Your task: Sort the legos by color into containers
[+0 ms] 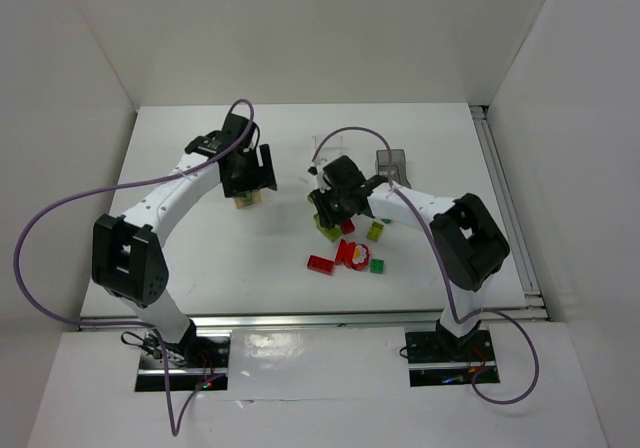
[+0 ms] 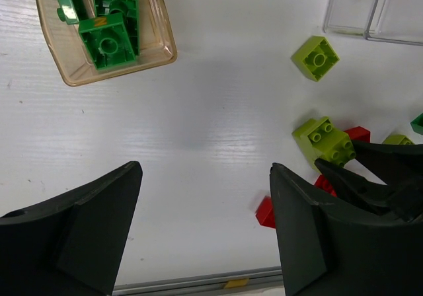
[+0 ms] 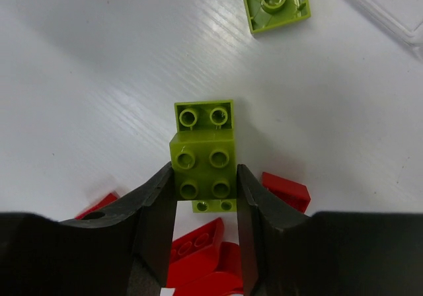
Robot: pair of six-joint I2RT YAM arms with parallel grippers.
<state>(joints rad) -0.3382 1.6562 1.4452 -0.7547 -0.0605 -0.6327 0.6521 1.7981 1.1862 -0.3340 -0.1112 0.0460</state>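
A white table (image 1: pixel 200 258) stands inside plain white walls (image 1: pixel 320 28), with loose red bricks (image 1: pixel 321 264) near its middle. The left gripper (image 2: pixel 205 177) hangs with its fingers spread wide and empty, near the orange-tan bin (image 2: pixel 162 55), which holds dark green bricks (image 2: pixel 109 41). The right gripper (image 3: pixel 205 177) pinches a yellow-green brick (image 3: pixel 203 154) by its two sides, mid-table among the red pieces.

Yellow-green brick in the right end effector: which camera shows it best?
Right wrist view: the yellow-green brick sits centred and large, studs clear, in the right end effector. Left wrist shows it small, partly hidden at the edge. Top view: just a speck.
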